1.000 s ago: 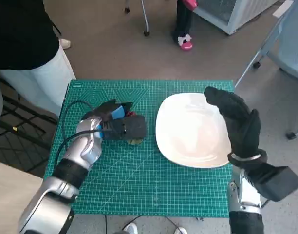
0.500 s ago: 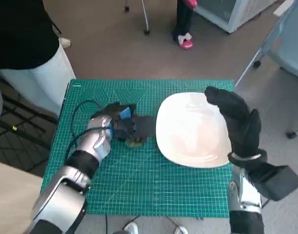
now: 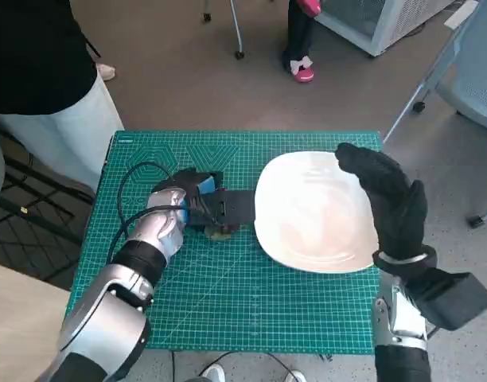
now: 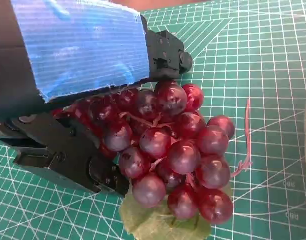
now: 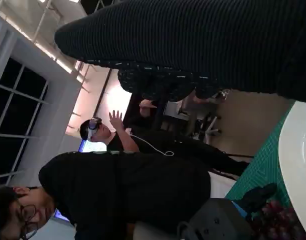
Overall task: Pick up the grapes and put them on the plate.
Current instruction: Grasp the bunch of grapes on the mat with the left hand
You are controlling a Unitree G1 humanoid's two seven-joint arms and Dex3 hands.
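Green mat (image 3: 227, 294): left robot hand (image 3: 197, 205) open around grapes (image 4: 175, 152) beside plate (image 3: 315, 215); right robot hand (image 3: 387, 199) spread.

The head view looked steeply down on the worktop (image 3: 227, 302) from well above. The left wrist view sat close behind the left robot hand (image 4: 78, 75), facing the grapes (image 4: 173, 150). The right wrist view, turned sideways, looked across the room; all three shared the grapes.
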